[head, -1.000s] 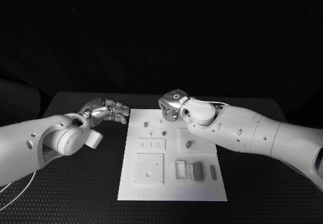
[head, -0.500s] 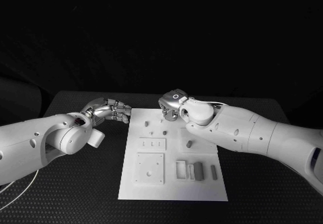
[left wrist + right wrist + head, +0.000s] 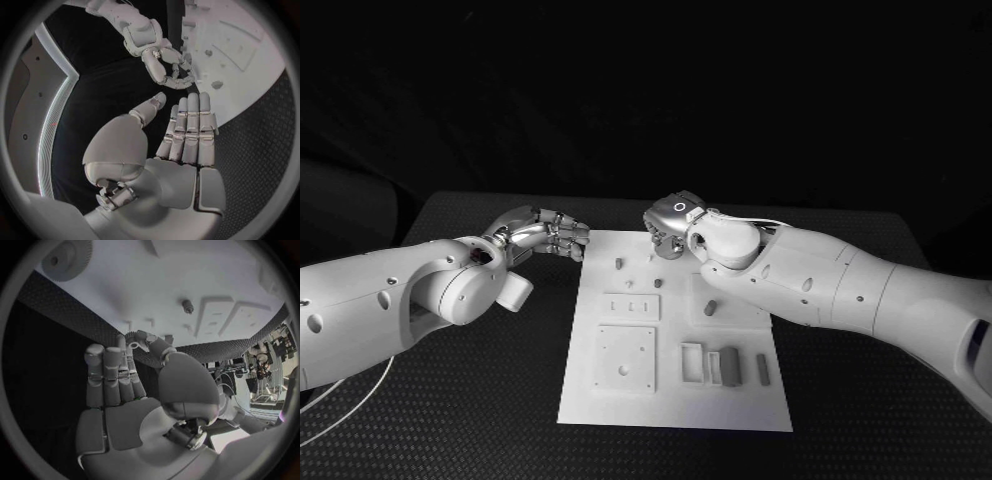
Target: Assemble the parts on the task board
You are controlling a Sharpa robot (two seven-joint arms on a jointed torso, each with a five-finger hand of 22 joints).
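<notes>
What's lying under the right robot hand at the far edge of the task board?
The right robot hand hangs over the task board far edge. Beside it small pegs stand on the white plate. Whatever lies directly below the palm is covered in the head view.

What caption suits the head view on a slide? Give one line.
Two silver hands, left hand empty and right hand holding a small part, hover at the far end of the white rectangular task board bearing small grey parts.
</notes>
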